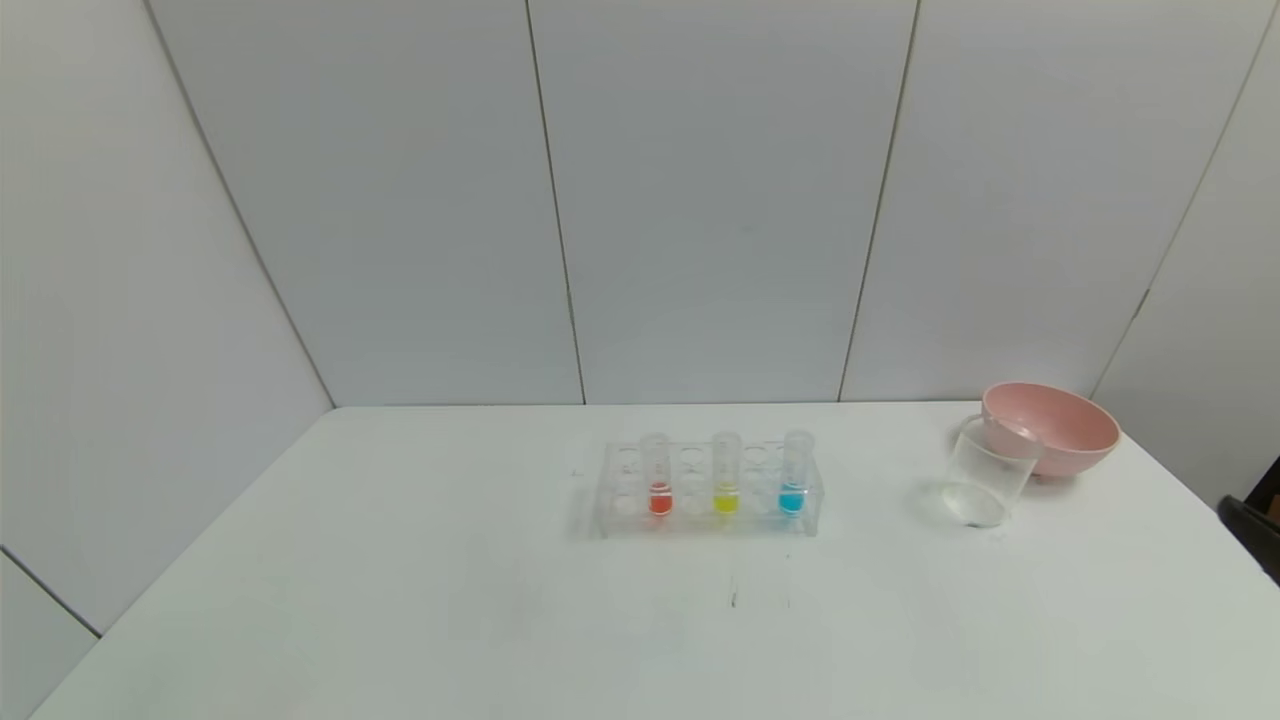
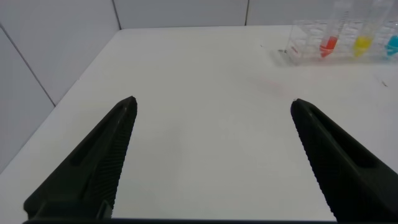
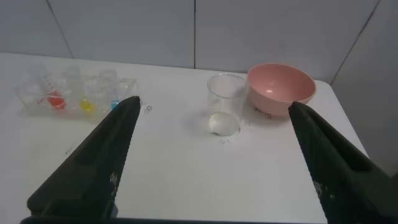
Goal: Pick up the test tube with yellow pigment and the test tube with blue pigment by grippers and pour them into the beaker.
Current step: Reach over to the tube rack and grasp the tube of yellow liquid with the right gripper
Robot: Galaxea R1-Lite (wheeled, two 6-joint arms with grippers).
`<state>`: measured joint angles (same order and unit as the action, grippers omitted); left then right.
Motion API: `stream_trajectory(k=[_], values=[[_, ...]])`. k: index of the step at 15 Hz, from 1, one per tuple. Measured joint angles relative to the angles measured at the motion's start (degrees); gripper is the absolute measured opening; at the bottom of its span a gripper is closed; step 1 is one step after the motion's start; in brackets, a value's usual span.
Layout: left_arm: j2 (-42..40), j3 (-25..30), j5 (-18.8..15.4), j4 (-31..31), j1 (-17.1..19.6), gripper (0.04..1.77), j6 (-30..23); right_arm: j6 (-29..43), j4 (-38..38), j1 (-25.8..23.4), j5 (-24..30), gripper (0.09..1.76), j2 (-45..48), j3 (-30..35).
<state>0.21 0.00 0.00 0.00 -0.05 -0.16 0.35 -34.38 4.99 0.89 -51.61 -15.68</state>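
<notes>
The test tube with yellow pigment and the test tube with blue pigment stand upright in a clear rack at the table's middle. The empty clear beaker stands to the right of the rack. My left gripper is open and empty over bare table, with the yellow tube and the blue tube far ahead of it. My right gripper is open and empty, well short of the beaker. Its view shows the yellow tube and the blue tube, which is partly behind one finger.
A tube with orange-red liquid stands in the rack, left of the yellow one. A pink bowl sits just behind the beaker at the back right. A black part of my right arm shows at the right edge. Grey walls enclose the table.
</notes>
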Motion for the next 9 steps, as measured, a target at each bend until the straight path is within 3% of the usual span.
stream_trajectory(k=[2, 4, 9], values=[[0.00, 0.00, 0.00, 0.00, 0.00, 1.76, 0.00, 0.54, -1.88, 1.68, -2.78, 1.71, -6.49, -0.35], [0.00, 0.00, 0.00, 0.00, 0.05, 1.76, 0.00, 2.76, -2.38, 6.21, -9.16, 1.71, -11.42, -1.02], [0.00, 0.00, 0.00, 0.00, 0.05, 1.76, 0.00, 10.62, -2.82, 27.26, -30.56, 1.71, -19.91, -4.38]])
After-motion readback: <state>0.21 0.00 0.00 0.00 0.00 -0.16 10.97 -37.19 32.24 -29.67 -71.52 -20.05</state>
